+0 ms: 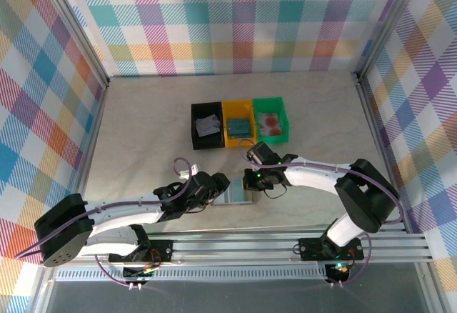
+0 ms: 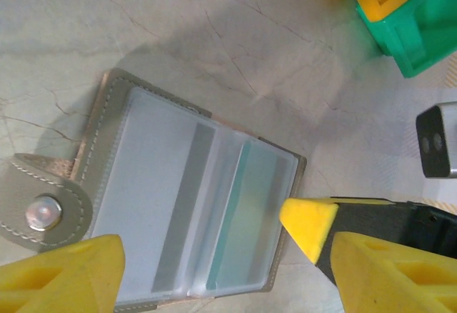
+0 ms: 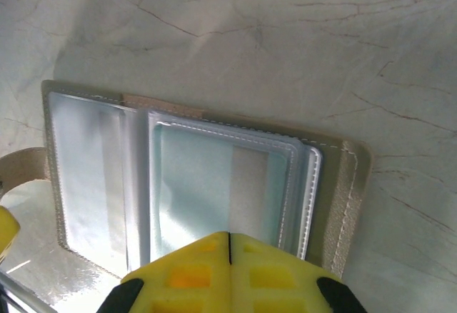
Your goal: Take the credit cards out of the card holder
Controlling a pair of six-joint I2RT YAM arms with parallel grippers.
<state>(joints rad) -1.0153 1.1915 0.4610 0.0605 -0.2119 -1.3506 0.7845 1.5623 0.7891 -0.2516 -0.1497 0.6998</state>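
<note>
Left claw: yellow fingers apart, gripping nothing. The grey folding card holder with pale clear pocket panels lies open and flat on the marbled beige tabletop, between those two fingers. The right fingertip is at the holder's right edge; can't tell if it touches. The grey strap with metal snap sticks out of the holder just beside the left finger. The pocket nearer the right finger has a teal tint; can't tell whether that is a card or just the sleeve.

Right claw: yellow fingers pressed together, with the tips at the near edge of the holder's stacked sleeves. Can't tell whether they pinch a sleeve or only rest on it. The holder spreads out directly ahead of the tips.

Top view: the holder sits between the two claws. Beyond both claws, well apart from the holder, three open box trays stand in a touching row:
- black plastic tray, with a whitish-grey flat card in it
- yellow plastic tray, with a teal flat card in it
- green plastic tray, with a reddish-pink flat card in it
</note>
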